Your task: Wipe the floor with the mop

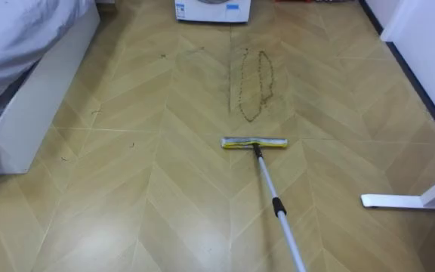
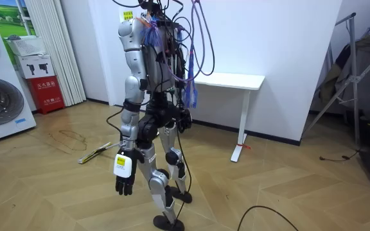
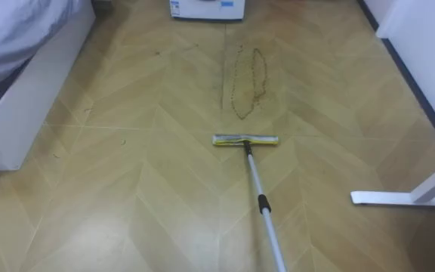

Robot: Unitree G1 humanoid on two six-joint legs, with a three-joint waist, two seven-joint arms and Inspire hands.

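Eye views: the mop point(image 1: 268, 180) head lies flat on the wood floor point(image 1: 149, 219). The mop head point(image 1: 254, 143) sits crosswise near mid-frame. The pole point(image 1: 289, 238) runs from it toward the lower right and leaves the bottom edge. I cannot tell what holds its upper end. Just beyond the head, and apart from it, a thin looped dirt trail point(image 1: 255, 83) lies on the boards. A few dark specks lie toward the bed side.

Edges, eye views:
- Left: the bed point(image 1: 36, 83), with a white frame and a grey sheet hanging over it.
- Top: the base of a washing machine point(image 1: 211, 9).
- Right: a white table foot point(image 1: 410, 201) flat on the floor, well apart from the pole.
- Upper right: a white wall point(image 1: 429, 53) with dark skirting.
- Open floor runs between the bed and the table foot, on both sides of the mop head.

Room view adds:
- The robot stands upright on both feet and faces the washing machine at the room view's left.
- The table point(image 2: 230, 80) stands against the wall, off the robot's right side.
- The left robot hand point(image 2: 124, 183) hangs beside the thigh with its fingers loose and pointing down, holding nothing.
- The mop head lies on the floor ahead of the robot, with the dirt trail beyond it.
- A red box point(image 2: 47, 93) stands beside the washing machine.
- A clothes rack point(image 2: 349, 70) stands at the far right, with bare floor between it and the robot.
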